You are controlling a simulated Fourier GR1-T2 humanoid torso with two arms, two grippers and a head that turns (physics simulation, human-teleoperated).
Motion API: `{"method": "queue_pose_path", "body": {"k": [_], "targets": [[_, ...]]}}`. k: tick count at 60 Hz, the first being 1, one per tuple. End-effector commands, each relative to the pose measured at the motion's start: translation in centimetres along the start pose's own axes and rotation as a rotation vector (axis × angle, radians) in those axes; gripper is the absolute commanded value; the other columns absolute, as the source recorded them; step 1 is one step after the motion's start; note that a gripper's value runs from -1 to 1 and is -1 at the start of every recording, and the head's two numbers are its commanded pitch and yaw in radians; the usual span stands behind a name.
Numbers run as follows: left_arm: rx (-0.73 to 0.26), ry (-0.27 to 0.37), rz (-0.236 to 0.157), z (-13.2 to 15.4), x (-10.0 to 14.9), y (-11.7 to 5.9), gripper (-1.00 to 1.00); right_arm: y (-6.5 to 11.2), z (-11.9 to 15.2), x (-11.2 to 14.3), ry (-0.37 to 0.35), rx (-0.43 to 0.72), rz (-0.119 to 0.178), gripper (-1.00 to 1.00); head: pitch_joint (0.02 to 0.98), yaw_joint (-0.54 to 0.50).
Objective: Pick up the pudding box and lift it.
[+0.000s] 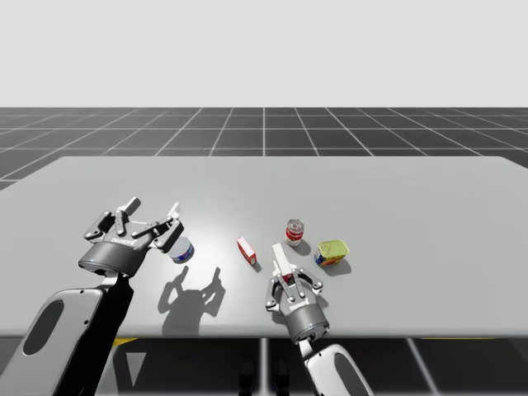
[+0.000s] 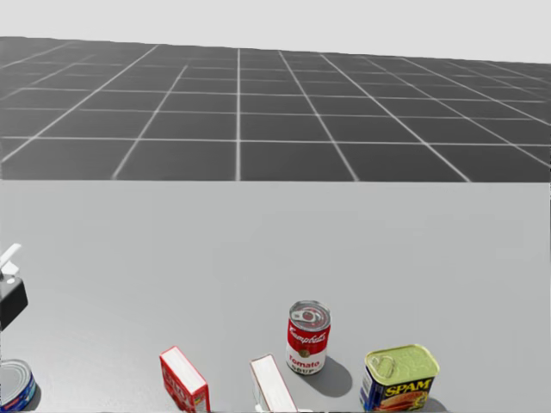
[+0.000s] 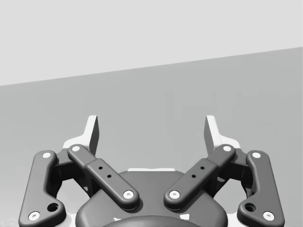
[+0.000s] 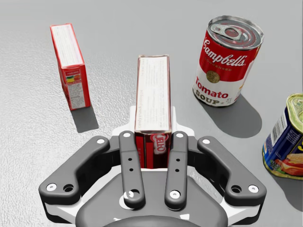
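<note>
The pudding box (image 4: pixel 152 90), dark red with a pale printed face, stands on edge between the fingers of my right gripper (image 4: pixel 152 135), which is shut on its near end. In the high view this box (image 1: pixel 279 259) rises from my right gripper (image 1: pixel 285 276) at the table's front middle. The head view has it (image 2: pixel 273 385) at the lower edge; whether it clears the table I cannot tell. My left gripper (image 1: pixel 153 221) hangs open over the table's left part, with nothing between its fingers (image 3: pixel 92 135).
A brighter red box (image 1: pixel 247 250) stands just left of the held one. Behind it on the right are a red soup can (image 1: pixel 294 233) and a squat blue-and-yellow tin (image 1: pixel 332 252). A blue can (image 1: pixel 182 249) sits beside my left gripper. The grey table (image 1: pixel 396 198) stretches far back.
</note>
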Motion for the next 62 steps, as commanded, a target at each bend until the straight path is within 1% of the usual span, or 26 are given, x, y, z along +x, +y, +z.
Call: {"method": "queue_pose_path", "body": {"k": [1, 12, 20, 21, 24, 30, 31, 35, 36, 37, 46, 48, 52, 55, 56, 62], "targets": [[0.001, 0.001, 0.0, 0.0, -0.1, 0.1, -1.0, -0.4, 0.0, -0.9, 0.027, -0.067, -0.013, 1.0, 0.456, -0.09], [0.001, 0.002, -0.001, 0.0, -0.1, 0.1, -1.0, -0.2, 0.3, -0.6, -0.005, -0.071, 0.011, 1.0, 0.436, -0.09], [0.003, 0.002, 0.001, 0.0, -0.1, 0.1, -1.0, 0.0, 0.9, 1.0, -0.059, -0.073, 0.019, 1.0, 0.437, -0.09], [0.003, 0.002, 0.001, 0.0, 0.0, 0.1, -1.0, 0.0, 1.1, 1.7, -0.074, -0.072, 0.017, 1.0, 0.439, -0.09], [0.003, 0.001, 0.002, 0.0, 0.0, 0.1, -1.0, 0.0, 1.4, 2.3, -0.091, -0.071, 0.019, 1.0, 0.438, -0.1], [0.003, 0.001, 0.003, 0.0, 0.0, 0.1, -1.0, 0.2, 2.1, 3.8, -0.143, -0.072, 0.016, 1.0, 0.437, -0.1], [0.003, 0.001, 0.003, 0.0, 0.0, 0.1, -1.0, 0.3, 2.3, 4.1, -0.156, -0.075, 0.02, 1.0, 0.438, -0.1], [0.003, 0.0, 0.004, 0.0, 0.0, 0.1, -1.0, 0.4, 2.9, 5.1, -0.191, -0.07, 0.02, 1.0, 0.436, -0.1], [0.003, 0.0, 0.004, 0.0, 0.0, 0.1, -1.0, 0.4, 3.0, 5.4, -0.198, -0.07, 0.023, 1.0, 0.436, -0.1], [0.003, 0.0, 0.004, 0.0, 0.0, 0.1, -1.0, 0.4, 3.4, 6.0, -0.223, -0.069, 0.029, 1.0, 0.436, -0.1], [0.004, -0.001, 0.005, 0.0, 0.0, 0.1, -1.0, 0.1, 5.0, 9.4, -0.322, -0.073, 0.053, 1.0, 0.432, -0.1], [0.004, -0.001, 0.005, 0.0, 0.0, 0.1, -1.0, 0.0, 5.2, 10.0, -0.338, -0.073, 0.056, 1.0, 0.432, -0.1], [0.004, -0.002, 0.006, 0.0, 0.0, 0.1, -1.0, -0.3, 6.0, 11.9, -0.395, -0.082, 0.067, 1.0, 0.431, -0.1], [0.004, -0.002, 0.007, 0.0, 0.0, 0.1, -1.0, -0.5, 6.3, 12.8, -0.42, -0.086, 0.071, 1.0, 0.432, -0.1], [0.004, -0.003, 0.008, 0.0, 0.0, 0.1, -1.0, -0.6, 6.6, 13.5, -0.444, -0.09, 0.074, 1.0, 0.432, -0.1], [0.004, -0.004, 0.01, 0.0, 0.1, 0.1, -1.0, -0.9, 7.2, 15.2, -0.498, -0.102, 0.083, 1.0, 0.431, -0.1]]}}
